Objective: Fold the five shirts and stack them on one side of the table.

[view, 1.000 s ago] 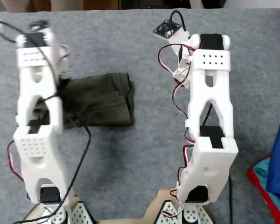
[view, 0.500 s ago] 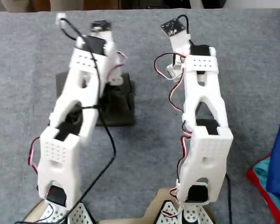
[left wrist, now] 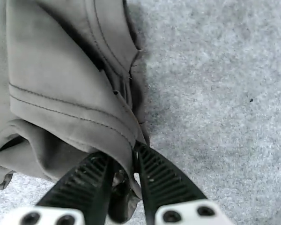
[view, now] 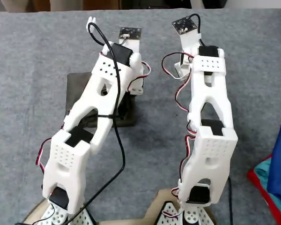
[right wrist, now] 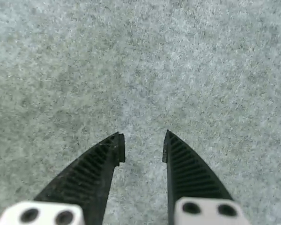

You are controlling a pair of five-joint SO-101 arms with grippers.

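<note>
Now the left arm grips the shirt

The left gripper [left wrist: 133, 161] pinches the edge of the dark shirt [left wrist: 61, 93], likely to pull it over for a fold. The shirt lies on the left part of the gray table [view: 28, 56]. The right gripper [right wrist: 141, 147] hangs with jaws apart over bare table, holding nothing.

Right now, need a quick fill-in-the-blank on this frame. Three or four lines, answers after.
1. The left hand is ____ on an edge of the olive shirt.
2. The right hand is ____, with nothing between its fingers.
3. The olive shirt lies on the ____ half of the table.
4. A blue and teal cloth pile sits at the table's ____ edge.
Missing words: shut; open; left; right.
</note>
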